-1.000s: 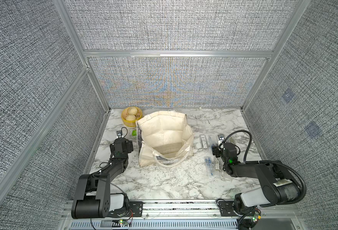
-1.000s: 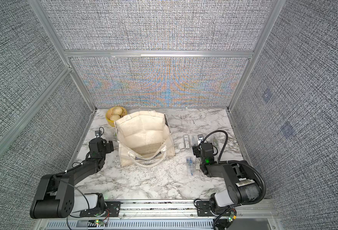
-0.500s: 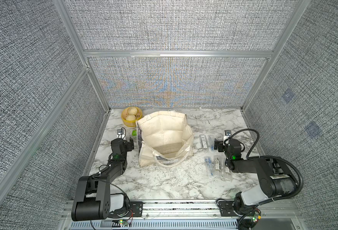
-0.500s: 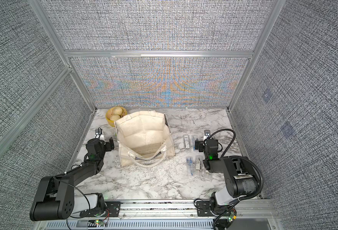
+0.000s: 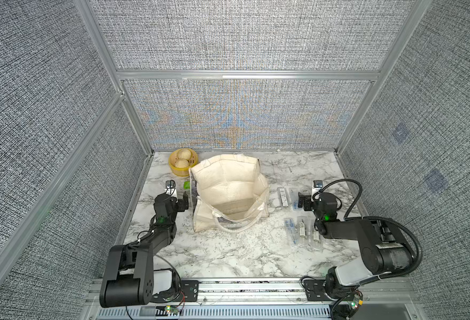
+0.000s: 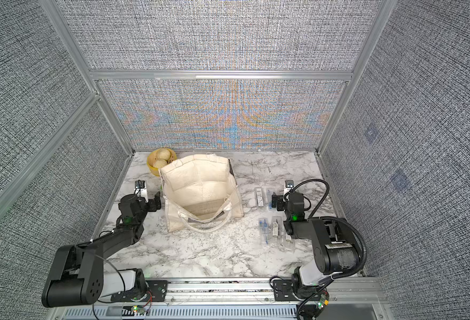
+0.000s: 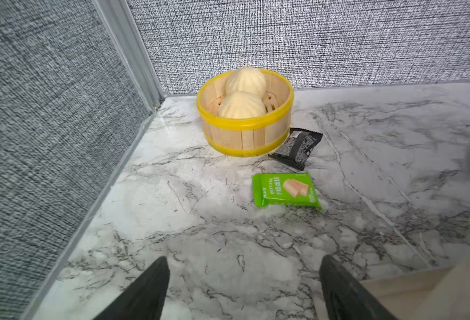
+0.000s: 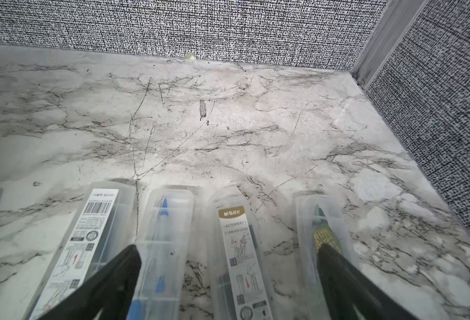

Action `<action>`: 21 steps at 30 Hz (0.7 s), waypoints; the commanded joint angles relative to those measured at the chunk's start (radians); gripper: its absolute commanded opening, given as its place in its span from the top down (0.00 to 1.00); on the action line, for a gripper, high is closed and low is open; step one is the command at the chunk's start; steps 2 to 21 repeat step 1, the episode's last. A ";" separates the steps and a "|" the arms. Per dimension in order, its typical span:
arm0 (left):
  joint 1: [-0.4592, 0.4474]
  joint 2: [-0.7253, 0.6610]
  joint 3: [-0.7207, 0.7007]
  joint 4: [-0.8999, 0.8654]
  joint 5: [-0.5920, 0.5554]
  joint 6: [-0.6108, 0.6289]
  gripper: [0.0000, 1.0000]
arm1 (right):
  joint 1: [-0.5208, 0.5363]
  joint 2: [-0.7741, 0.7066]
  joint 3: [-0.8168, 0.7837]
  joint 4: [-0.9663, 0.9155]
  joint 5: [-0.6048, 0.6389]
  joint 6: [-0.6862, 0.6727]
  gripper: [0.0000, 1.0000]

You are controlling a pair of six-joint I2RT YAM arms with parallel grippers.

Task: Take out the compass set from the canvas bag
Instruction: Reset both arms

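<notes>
The cream canvas bag (image 5: 228,194) (image 6: 200,191) stands open mid-table, its loop handles flopped toward the front; only plain lining shows inside. Several compass sets in clear plastic cases (image 5: 301,230) (image 6: 275,232) lie on the marble to its right. My right gripper (image 5: 300,200) (image 6: 274,201) (image 8: 228,250) hovers open over the far row of cases (image 8: 239,249), holding nothing. My left gripper (image 5: 185,198) (image 6: 157,200) (image 7: 245,261) stands open and empty just left of the bag, whose cream side (image 7: 444,293) shows beside one finger.
A yellow round basket (image 5: 182,166) (image 7: 245,138) with two buns sits in the far left corner. A green snack packet (image 7: 285,191) and a black packet (image 7: 297,148) lie near it. Fabric walls close in the left, right and far sides.
The right gripper has opened wider and drawn back from the near row of cases toward the far row. The left arm has barely shifted.
</notes>
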 commanded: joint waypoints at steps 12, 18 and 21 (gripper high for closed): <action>0.001 0.065 0.001 0.116 0.067 0.002 0.18 | 0.001 0.004 0.008 0.003 -0.003 0.003 0.01; 0.001 0.065 0.001 0.116 0.067 0.002 0.18 | 0.001 0.004 0.008 0.003 -0.003 0.003 0.01; 0.001 0.065 0.001 0.116 0.067 0.002 0.18 | 0.001 0.004 0.008 0.003 -0.003 0.003 0.01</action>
